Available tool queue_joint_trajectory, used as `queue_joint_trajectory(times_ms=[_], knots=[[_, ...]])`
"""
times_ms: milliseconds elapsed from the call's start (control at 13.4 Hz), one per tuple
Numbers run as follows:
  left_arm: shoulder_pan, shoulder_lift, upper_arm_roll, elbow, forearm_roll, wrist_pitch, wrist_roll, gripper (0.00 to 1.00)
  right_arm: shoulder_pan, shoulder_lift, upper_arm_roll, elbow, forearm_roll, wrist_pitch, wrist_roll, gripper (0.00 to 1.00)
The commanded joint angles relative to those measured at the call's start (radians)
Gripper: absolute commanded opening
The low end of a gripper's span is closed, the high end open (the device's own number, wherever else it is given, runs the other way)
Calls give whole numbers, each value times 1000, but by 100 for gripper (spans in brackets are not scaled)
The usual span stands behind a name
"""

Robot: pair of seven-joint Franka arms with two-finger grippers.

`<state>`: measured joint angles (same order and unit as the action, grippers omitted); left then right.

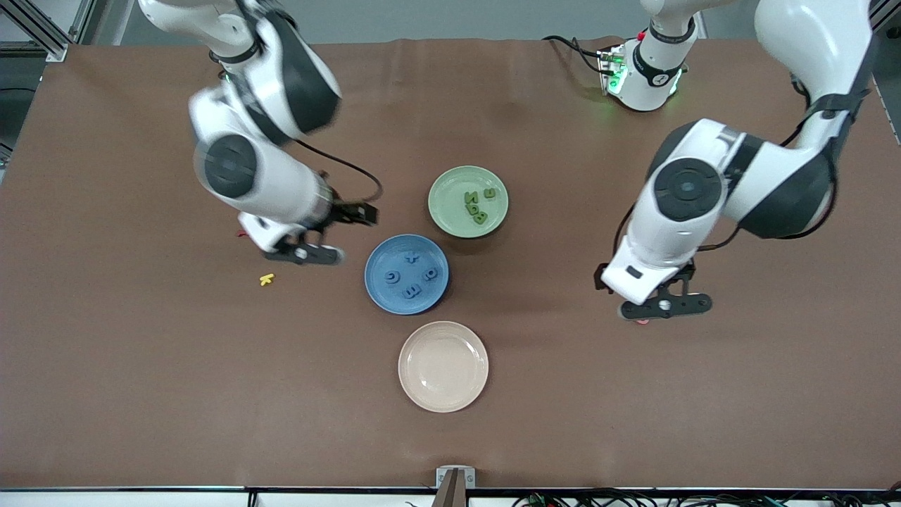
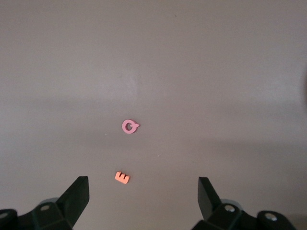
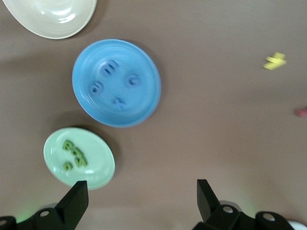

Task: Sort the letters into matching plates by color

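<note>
Front view: you see three round shallow glossy plates on the brown tabletop (image 1: 112, 394).
Blue plate (image 1: 407, 274): four blue letters (image 1: 412, 290) in it, lying flat.
Green plate (image 1: 468, 201): four green letters (image 1: 476, 209) clustered in it.
Cream plate (image 1: 443, 366): nearest the front camera.
Left claw (image 2: 143, 190): your fingers spread wide, holding nothing, over a pink ring-shaped letter (image 2: 130, 126) and an orange E (image 2: 122, 178).
Right claw (image 3: 142, 191): wide open, holding nothing, beside the blue plate, near a yellow letter (image 1: 266, 279).

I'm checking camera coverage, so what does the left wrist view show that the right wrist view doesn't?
Only the left wrist view shows the pink letter and the orange letter on bare table, below the open left tool. Only the right wrist view shows the blue plate with blue letters, the green plate with green letters, the beige plate and a yellow letter. Both share the brown table.
</note>
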<state>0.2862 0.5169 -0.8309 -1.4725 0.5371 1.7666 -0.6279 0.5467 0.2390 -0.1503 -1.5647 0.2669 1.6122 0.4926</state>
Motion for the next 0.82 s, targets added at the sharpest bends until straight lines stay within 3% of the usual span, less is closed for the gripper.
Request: queue_joint_trajectory(times_ms=[0, 75, 224, 447, 596, 745], knots=[[10, -131, 82, -15, -139, -12, 162, 100, -143, -179, 17, -135, 8, -55, -125, 100], [-28, -190, 161, -23, -198, -12, 219, 100, -193, -197, 15, -133, -4, -89, -164, 100], [-117, -280, 341, -25, -337, -56, 347, 100, -260, -230, 17, -133, -139, -103, -210, 100], [-214, -391, 545, -31, -449, -143, 500, 100, -391, -244, 17, -103, -169, -98, -394, 100], [-268, -438, 643, -31, -468, -202, 554, 100, -457, -236, 15, -52, -190, -95, -452, 100], [-279, -480, 690, -37, -502, -263, 594, 100, -478, -233, 15, -5, -218, -94, -462, 100]])
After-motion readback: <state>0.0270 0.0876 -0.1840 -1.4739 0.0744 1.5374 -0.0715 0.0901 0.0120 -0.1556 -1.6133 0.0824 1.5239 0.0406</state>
